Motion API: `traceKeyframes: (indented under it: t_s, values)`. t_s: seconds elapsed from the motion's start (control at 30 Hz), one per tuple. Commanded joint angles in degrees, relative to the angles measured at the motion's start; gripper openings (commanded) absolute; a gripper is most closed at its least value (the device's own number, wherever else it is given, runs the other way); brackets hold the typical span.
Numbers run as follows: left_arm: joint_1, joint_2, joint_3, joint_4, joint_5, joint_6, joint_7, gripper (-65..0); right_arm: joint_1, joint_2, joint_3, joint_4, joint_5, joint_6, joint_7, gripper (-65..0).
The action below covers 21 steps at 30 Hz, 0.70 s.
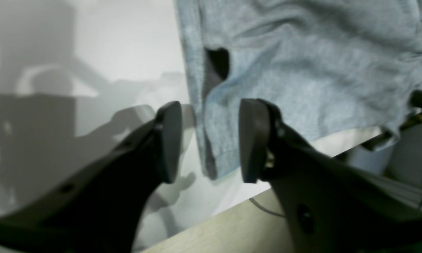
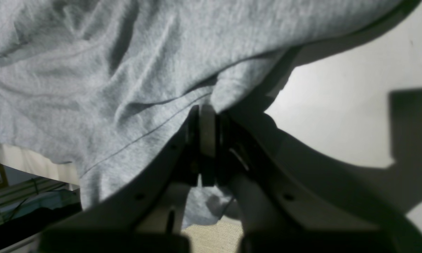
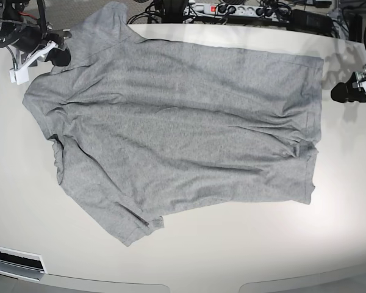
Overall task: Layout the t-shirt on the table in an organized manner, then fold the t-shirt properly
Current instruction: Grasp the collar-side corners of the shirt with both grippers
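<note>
Surface: I'm working over the table [image 3: 232, 244], a glossy off-white top that fills the base view, with bare room left along the near edge and on both sides of the cloth
T-shirt position: the t-shirt [image 3: 177, 128] lies spread plain-grey side up across the middle of the table, skewed rather than square, one sleeve [image 3: 131, 223] pointing at the near edge and the other sleeve [image 3: 97, 24] reaching the far edge
Lie of the cloth: mostly flat, but creased near the right side and bunched at its left edge, so I judge the layout step not finished
Right gripper: my right gripper [image 2: 207, 137] is clamped on a fold of the t-shirt at the far corner; in the right wrist view the cloth rises into the closed jaws, which I read as a pinch meant to pull that corner out straight
Left gripper: my left gripper [image 1: 211, 140] stands released, its jaws part open in the air off to the side of the shirt's edge; in the base view it sits just beside the shirt's right side
Why: holding one end and lining up on the other looks like a stretch to square the garment
Surroundings: a power strip [image 3: 226, 9] and dark cables [image 3: 280, 12] run behind the far edge
Obstruction: nothing lies on the shirt; the far sleeve sits at the table's edge, so a pull that way could drag cloth off
</note>
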Motion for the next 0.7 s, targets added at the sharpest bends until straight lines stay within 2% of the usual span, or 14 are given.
traceKeyframes:
  t_s: [0.0,0.23,0.47,0.57,0.67]
  values:
    - [0.52,-1.07,-0.55,0.72,-1.20,-0.37,-0.07,-32.6,-0.35,0.39,-0.04,0.24,-1.77,-0.14,-1.36,-65.0]
    - [3.98,4.96,-0.55,0.72,-0.37,-0.37,-0.13,-30.9,-0.33,0.39,-0.04,0.24,-1.53,-0.14,-1.36,-65.0]
    - [4.85,10.19,-0.55,0.72,6.25,-0.24,-2.89,-30.9,-0.33,0.39,-0.04,0.24,-1.31,-0.14,-2.38,-65.0]
    - [4.83,10.64,-0.55,0.72,9.29,1.57,-2.91,-30.9,-0.35,0.39,-0.04,0.24,-0.66,-0.14,-2.40,-65.0]
    - [4.81,9.77,-2.21,0.72,9.57,1.49,-2.89,-30.9,-0.33,0.39,-0.04,0.24,0.17,-0.14,-3.06,-65.0]
